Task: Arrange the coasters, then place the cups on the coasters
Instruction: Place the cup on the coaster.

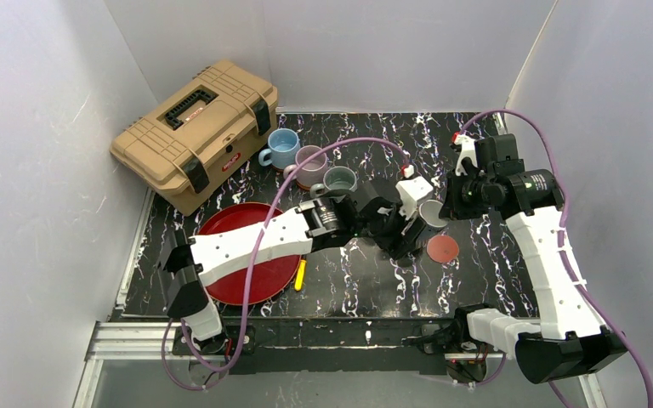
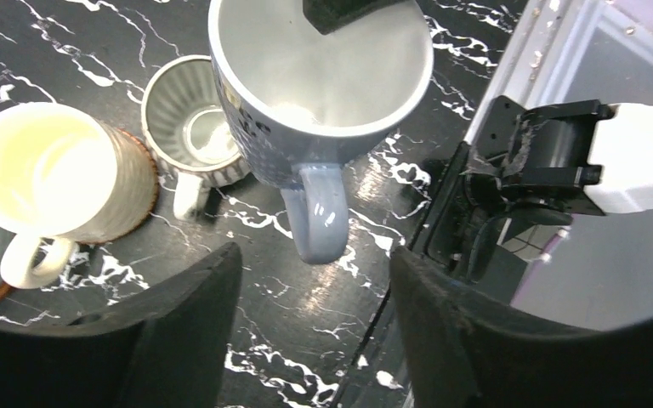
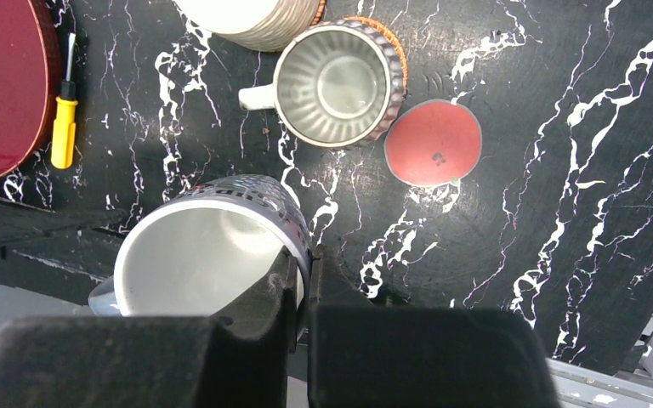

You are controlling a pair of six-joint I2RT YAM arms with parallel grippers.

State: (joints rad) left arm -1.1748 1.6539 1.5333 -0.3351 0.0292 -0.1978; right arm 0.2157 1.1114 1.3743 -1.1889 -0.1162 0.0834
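Right tool (image 3: 302, 274) grips pale grey mug (image 3: 194, 255) rim | left-wrist view: handle (image 2: 319, 223)

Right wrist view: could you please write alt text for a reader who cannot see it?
The right end effector pinches the rim of a grey mug above a black marbled table. Beyond it a ribbed mug sits on a woven coaster, with a bare red coaster beside it. A yellow screwdriver lies by a red tray.

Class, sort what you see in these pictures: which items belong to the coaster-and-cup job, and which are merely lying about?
Job: light blue mug, mauve mug, grey-green mug, cream mug, ribbed mug, pale grey mug, red coaster, woven coaster.
Lying about: toolbox, red tray, yellow screwdriver.
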